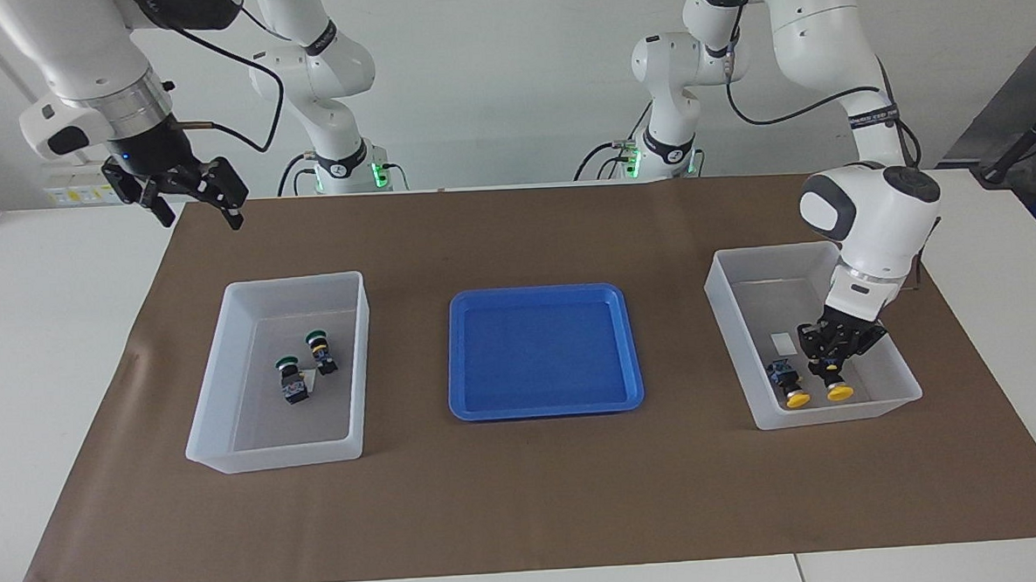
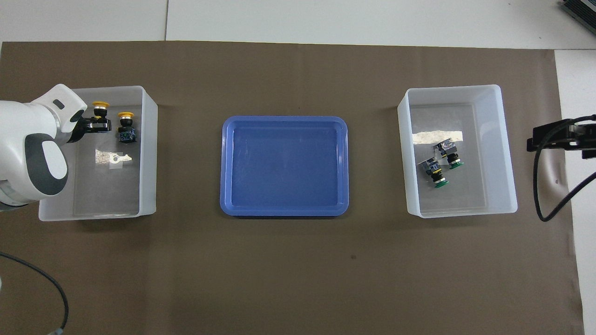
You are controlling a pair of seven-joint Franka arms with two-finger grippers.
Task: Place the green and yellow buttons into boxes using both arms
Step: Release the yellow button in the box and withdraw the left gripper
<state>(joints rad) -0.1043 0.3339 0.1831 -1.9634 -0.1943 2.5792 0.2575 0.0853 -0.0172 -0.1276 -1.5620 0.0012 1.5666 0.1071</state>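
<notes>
Table (image 1: 48, 346) carries mat (image 1: 527, 500), two boxes (image 1: 228, 452), tray (image 1: 545, 408).

The left arm (image 2: 28, 149) covers one side of its bin (image 2: 149, 153) (at nine o'clock overhead); the right gripper (image 2: 561, 137) is cut off at three o'clock.

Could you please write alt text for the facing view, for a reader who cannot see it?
The left gripper is shut on a yellow button low inside the box at its end of the table, beside a second yellow button. Two green buttons lie in the other box; a blue tray sits between. The open right gripper waits, raised.
</notes>
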